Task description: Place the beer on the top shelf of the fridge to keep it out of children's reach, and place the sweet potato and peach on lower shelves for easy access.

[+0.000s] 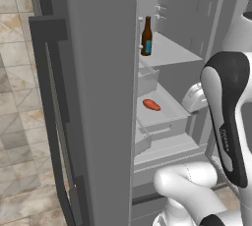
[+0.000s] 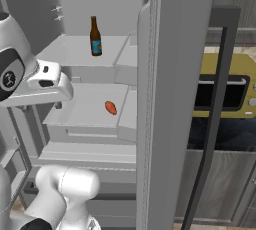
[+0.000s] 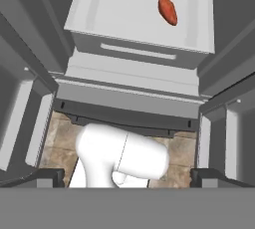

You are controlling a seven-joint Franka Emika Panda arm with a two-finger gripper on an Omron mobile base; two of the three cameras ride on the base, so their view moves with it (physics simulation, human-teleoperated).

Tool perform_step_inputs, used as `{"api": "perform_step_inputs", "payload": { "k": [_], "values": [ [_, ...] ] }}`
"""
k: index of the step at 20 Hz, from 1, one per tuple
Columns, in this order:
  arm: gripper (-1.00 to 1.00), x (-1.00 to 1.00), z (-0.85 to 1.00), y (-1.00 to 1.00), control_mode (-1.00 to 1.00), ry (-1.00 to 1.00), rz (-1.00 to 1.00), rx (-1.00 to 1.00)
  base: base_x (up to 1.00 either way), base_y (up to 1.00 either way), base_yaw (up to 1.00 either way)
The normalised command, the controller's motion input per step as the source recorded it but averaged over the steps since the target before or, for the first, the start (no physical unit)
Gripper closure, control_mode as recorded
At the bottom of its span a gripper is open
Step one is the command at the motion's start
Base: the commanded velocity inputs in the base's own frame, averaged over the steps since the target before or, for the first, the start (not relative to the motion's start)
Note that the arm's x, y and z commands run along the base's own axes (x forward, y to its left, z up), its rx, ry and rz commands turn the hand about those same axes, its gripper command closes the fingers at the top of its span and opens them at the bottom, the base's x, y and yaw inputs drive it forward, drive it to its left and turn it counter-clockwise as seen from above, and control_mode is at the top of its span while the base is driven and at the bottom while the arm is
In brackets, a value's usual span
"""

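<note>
Dark-brown beer (image 1: 146, 37) with blue-teal label; orange-red sweet potato (image 1: 151, 104); pale-grey top shelf (image 2: 75, 51) and lower shelves (image 3: 124, 11); grey fridge (image 1: 98, 97) with dark handle (image 2: 212, 119); yellow toaster oven (image 2: 225, 86); beige tiled floor (image 1: 17, 122).

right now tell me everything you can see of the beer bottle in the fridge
The beer is a slim dark-brown bottle that looks like glass, with a long narrow neck and a blue-teal label around its lower body. It stands upright on the top shelf of the open fridge, near the shelf's front edge, towards the left side from the left base view. Only the shelf under it touches it. The sweet potato lies one shelf below.
</note>
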Motion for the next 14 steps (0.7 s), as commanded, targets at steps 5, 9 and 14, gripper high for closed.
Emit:
{"api": "perform_step_inputs", "payload": {
  "k": [5, 9, 14],
  "values": [
    [-1.0, 0.0, -0.24, 0.0, -1.0, -0.01, -0.04, 0.0, 0.0, 0.0, 0.0],
    [-1.0, -0.03, -0.37, 0.0, -1.0, -0.06, -0.02, 0.0, 0.0, 0.0, 0.0],
    [-1.0, -0.15, -0.29, 0.0, -1.0, -0.11, 0.0, 0.0, 0.0, 0.0, 0.0]
  ]
}}
